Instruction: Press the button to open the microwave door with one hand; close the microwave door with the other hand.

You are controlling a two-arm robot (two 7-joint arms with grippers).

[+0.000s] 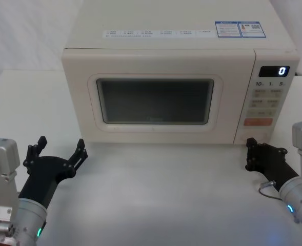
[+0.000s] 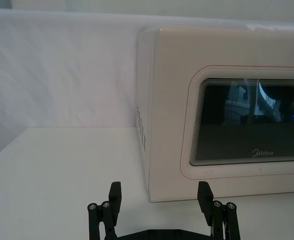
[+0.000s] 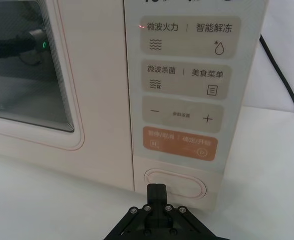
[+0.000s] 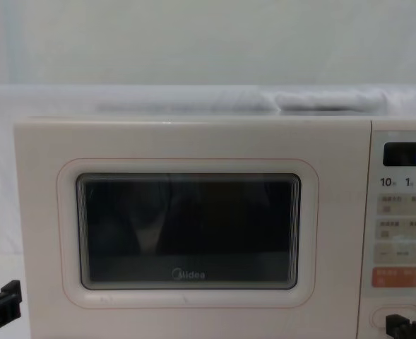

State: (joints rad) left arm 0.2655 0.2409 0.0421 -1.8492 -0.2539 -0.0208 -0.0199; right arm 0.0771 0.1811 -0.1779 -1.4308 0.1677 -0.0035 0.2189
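Right wrist view: black angular right gripper [image 3: 156, 192], fingers pressed together, tip at the wide oval cream-white button [image 3: 175, 183] | cream-white microwave door with dark glass window [image 1: 156, 100] shut, left of that tip | head view: black left gripper [image 1: 58, 151] spread, before the door's left corner

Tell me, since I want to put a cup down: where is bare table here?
Free: the white table in front of the microwave door, between the left gripper and right gripper; also left of the microwave. Crowded: the right gripper sits just before the button.
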